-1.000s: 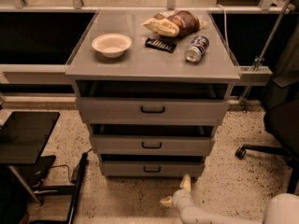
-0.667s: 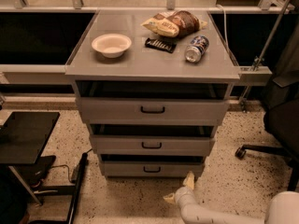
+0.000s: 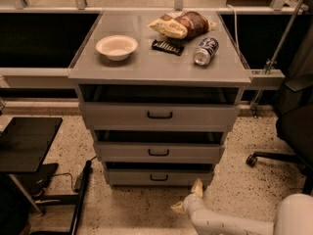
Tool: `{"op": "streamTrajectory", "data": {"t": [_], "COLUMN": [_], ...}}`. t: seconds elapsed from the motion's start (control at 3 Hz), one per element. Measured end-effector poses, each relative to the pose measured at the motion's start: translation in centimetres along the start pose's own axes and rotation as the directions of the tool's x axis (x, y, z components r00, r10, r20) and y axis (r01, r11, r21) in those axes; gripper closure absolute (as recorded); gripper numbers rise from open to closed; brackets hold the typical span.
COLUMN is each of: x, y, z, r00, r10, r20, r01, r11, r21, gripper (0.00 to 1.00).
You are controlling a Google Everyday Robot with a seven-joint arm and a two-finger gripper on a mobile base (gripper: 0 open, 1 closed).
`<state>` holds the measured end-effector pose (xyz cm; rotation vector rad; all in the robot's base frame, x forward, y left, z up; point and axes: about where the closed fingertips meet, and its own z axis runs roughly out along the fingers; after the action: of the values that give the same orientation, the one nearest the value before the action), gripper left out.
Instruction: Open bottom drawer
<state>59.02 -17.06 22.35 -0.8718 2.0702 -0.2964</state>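
— Cabinet [image 3: 159, 67] status? Biggest stuff first, pls.
— Grey metal unit, ctr of view, flat top w/ three drawer fronts stacked below. Speckled floor [image 3: 244, 146] all around. Dark office chair [image 3: 293, 131] at the R edge, low black platform [image 3: 27, 143] at the L.
— Arm?
— White arm [image 3: 230, 223] enters from the btm R corner, low over the floor.
— Drawers?
— Top drawer [image 3: 122, 115] has the widest front, middle drawer [image 3: 122, 152] sits under it, and the bottom drawer [image 3: 127, 177] is lowest, just above the floor, w/ the narrowest front. Dark gap above each front.
— What's on top?
— Chip bags [image 3: 183, 24] at the back, white bowl [image 3: 116, 46] on the L, can [image 3: 205, 51] lying on its side on the R, flat black packet [image 3: 167, 46] btwn bowl and can.
— Gripper?
— Gripper [image 3: 188, 198] is down near the floor, close by the bottom drawer's lower R corner; can't tell if it touches. Yellowish fingers [image 3: 197, 187] spread apart, nothing btwn them.
— Handle?
— Small black bar handle [image 3: 159, 177] at ctr of that front, up and L of the gripper, apart from it.
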Motion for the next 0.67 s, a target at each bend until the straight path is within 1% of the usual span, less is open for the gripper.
{"op": "streamTrajectory", "data": {"t": [0.33,0.67], "x": [-4.5,-4.45], "y": [-5.39,-5.24], "z": [1.56,1.4], "r00": [0.986,0.986], "r10": [-0.163,-0.163], "r20": [-0.015,-0.015], "r01": [0.161,0.161], "r11": [0.9838,0.9838], "r21": [-0.078,-0.078], "gripper": [0.0,0.0]}}
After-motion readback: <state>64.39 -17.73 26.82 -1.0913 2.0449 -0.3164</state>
